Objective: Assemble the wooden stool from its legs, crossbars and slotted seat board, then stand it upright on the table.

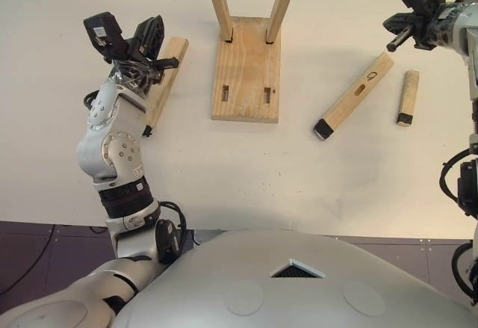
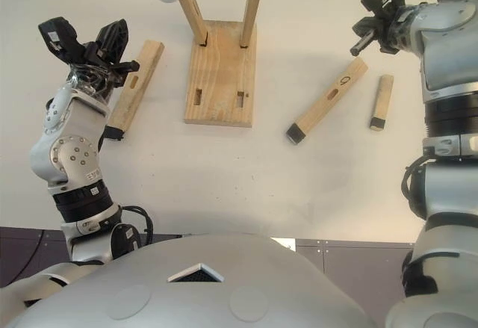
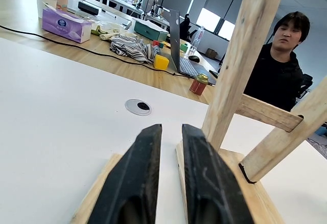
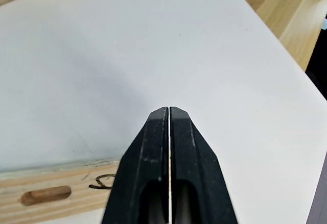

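My left hand [image 3: 169, 132] is above a loose wooden leg [image 1: 167, 78], fingers a little apart. My right hand [image 4: 168, 110] is pressed together, holding nothing. Between them the flat slotted wooden seat board [image 1: 246, 81] lies on the white tabletop [image 1: 224, 171].

text: none surely readable | sign: hand-drawn dark loop [image 4: 102, 181], perhaps a G or Q | on: long pale wooden leg with black end cap [image 1: 351, 96] | place: near right claw [image 4: 168, 110] tip, beside oval slot [image 4: 46, 195]
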You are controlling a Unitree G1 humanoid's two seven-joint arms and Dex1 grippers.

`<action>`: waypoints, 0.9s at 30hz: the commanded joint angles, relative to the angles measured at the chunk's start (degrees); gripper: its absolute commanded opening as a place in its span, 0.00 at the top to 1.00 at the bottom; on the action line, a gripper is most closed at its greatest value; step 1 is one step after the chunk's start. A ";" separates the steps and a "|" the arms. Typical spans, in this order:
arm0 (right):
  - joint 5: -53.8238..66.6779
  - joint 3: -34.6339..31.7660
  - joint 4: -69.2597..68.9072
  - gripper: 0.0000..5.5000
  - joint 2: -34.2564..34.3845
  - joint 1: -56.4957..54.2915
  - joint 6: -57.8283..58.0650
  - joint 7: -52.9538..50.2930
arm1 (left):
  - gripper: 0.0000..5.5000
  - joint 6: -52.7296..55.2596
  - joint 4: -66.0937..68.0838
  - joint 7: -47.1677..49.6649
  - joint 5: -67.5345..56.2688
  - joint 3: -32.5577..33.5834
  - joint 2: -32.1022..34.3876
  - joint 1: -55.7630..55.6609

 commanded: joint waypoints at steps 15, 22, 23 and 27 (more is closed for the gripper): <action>1.28 -2.76 -5.40 1.00 -5.72 14.30 4.56 8.06 | 0.88 -1.21 3.88 -1.58 1.51 -4.10 2.17 -2.92; -0.15 0.03 -5.32 1.00 3.28 14.44 1.92 0.85 | 0.88 -1.24 6.36 -2.11 1.62 -5.01 2.59 -5.27; -0.02 -0.22 -5.18 1.00 4.95 14.00 1.72 -0.72 | 0.88 -1.43 6.79 -2.18 1.69 -5.14 2.59 -5.46; -0.19 -1.27 -4.93 1.00 7.58 13.54 1.13 -4.64 | 0.88 -2.16 8.04 -2.32 2.10 -5.91 2.34 -5.87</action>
